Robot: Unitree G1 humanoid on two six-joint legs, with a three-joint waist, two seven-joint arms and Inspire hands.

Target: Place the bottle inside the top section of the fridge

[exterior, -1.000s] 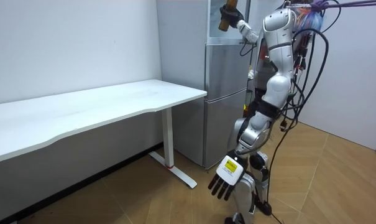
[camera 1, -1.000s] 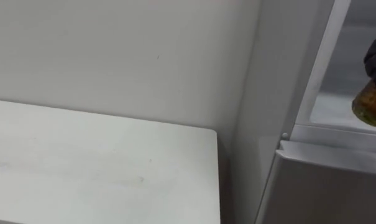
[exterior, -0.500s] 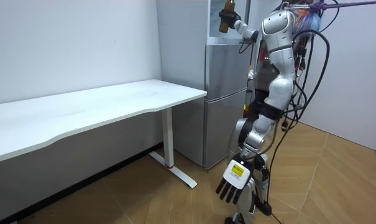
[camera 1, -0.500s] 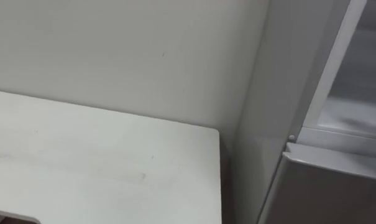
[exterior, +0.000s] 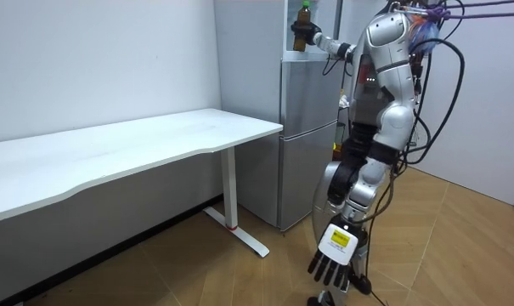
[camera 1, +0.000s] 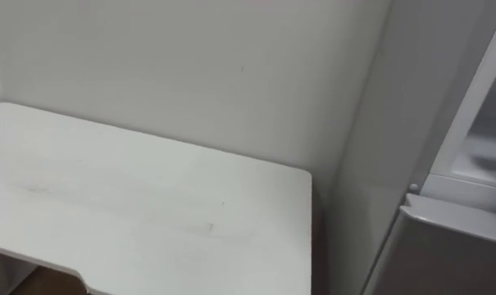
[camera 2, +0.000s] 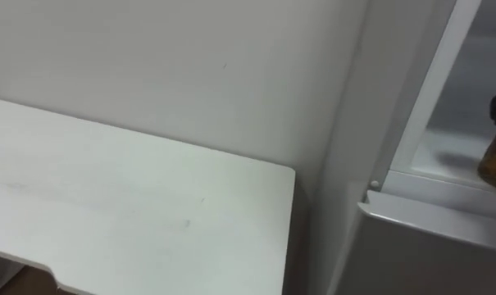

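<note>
Currently the robot stands on the wooden floor (exterior: 460, 246) facing a tall silver fridge (exterior: 265, 102), with its right arm lifted and stretched out level towards the top part of it. The right hand (exterior: 301, 37) is wrapped round an amber bottle (exterior: 304, 17), whose neck and cap stick up out of the fist, so the bottle is upright. It is held at the open front of the upper compartment (camera 2: 469, 74), above the closed lower door (exterior: 312, 136). In the right eye view the bottle's brown lower part shows at the far right edge with the dark hand over it, close above the compartment's pale shelf (camera 2: 444, 152) (whether it touches the shelf cannot be made out). The left hand (exterior: 335, 255) hangs low beside the robot's legs, well apart from the fridge, with its fingers straight, pointing down and holding nothing. To the robot's left, just beside the fridge, a white desk (camera 1: 133, 205) runs along a plain pale wall (camera 1: 190, 65); a narrow dark gap separates the desk's end from the fridge's grey side. In the room view the desk stretches away towards that view's left on a white leg frame with a red detail near its foot.
</note>
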